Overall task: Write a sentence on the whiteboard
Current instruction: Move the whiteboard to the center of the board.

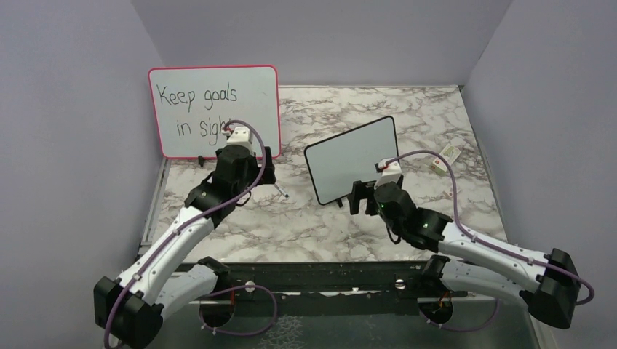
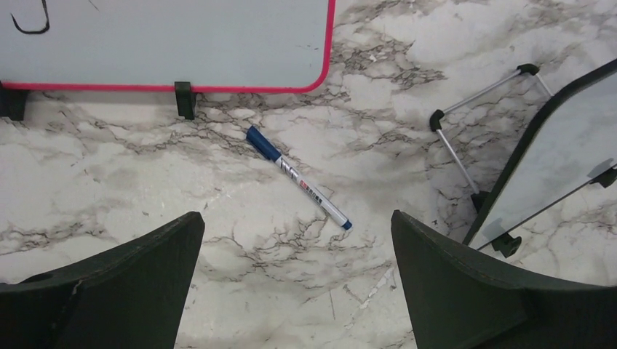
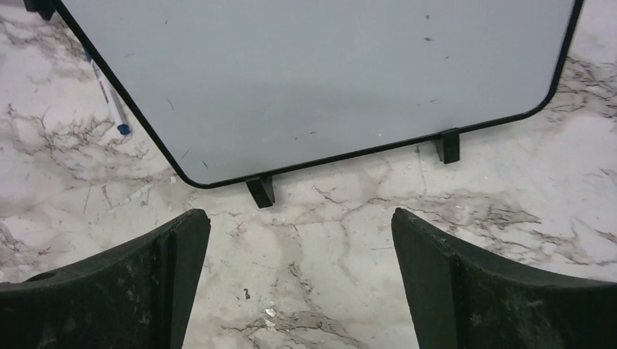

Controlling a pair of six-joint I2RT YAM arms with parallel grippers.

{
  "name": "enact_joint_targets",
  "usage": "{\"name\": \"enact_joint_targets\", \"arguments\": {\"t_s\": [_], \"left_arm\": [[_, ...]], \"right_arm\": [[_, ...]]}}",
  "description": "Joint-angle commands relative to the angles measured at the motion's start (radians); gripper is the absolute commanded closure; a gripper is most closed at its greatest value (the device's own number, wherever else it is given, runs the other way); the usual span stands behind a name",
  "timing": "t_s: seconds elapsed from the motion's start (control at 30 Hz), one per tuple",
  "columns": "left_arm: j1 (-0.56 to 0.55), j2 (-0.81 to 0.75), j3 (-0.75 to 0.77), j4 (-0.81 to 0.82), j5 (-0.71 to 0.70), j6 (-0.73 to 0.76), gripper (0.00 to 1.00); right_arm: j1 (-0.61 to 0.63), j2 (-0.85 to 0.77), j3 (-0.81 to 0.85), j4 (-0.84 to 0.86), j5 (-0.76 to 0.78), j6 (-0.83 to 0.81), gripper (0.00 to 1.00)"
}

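The whiteboard (image 1: 351, 160), black-framed on two small black feet, stands tilted at mid-table with a bare white face (image 3: 327, 73); no sentence shows on it. A blue-capped marker (image 2: 298, 178) lies flat on the marble between the two boards, and its tip (image 3: 110, 102) peeks past the whiteboard's left edge. My left gripper (image 2: 298, 225) hovers open just short of the marker, nothing between its fingers. My right gripper (image 3: 300, 222) is open in front of the whiteboard's bottom edge, apart from it. From above, the left gripper (image 1: 260, 169) and right gripper (image 1: 361, 196) sit either side of the marker (image 1: 281, 190).
A larger pink-framed board (image 1: 215, 109) with black handwriting stands at the back left. The whiteboard's wire stand (image 2: 455, 138) sticks out behind it. A small white block (image 1: 445, 156) lies near the right wall. Grey walls close in three sides.
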Motion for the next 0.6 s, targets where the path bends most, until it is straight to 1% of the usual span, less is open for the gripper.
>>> {"name": "enact_joint_targets", "arguments": {"t_s": [0.0,0.1,0.2,0.33,0.47,0.57], "left_arm": [[0.001,0.153,0.099,-0.127,-0.026,-0.083,0.01],[0.012,0.236,0.158,-0.173,-0.017,-0.158,0.01],[0.038,0.295,0.202,-0.182,0.078,-0.170,0.01],[0.077,0.368,0.218,-0.180,0.131,-0.231,0.01],[0.113,0.483,0.243,-0.207,0.153,-0.319,0.03],[0.114,0.563,0.274,-0.222,0.152,-0.335,0.03]], "right_arm": [[0.005,-0.096,0.038,-0.142,0.103,0.029,0.00],[0.006,-0.156,0.034,-0.160,0.144,0.011,0.00],[0.005,-0.200,0.023,-0.157,0.179,-0.015,0.00],[0.005,-0.231,0.015,-0.151,0.212,-0.046,0.00],[0.005,-0.234,0.004,-0.132,0.240,-0.077,0.00],[0.005,-0.234,-0.010,-0.107,0.249,-0.091,0.00]]}}
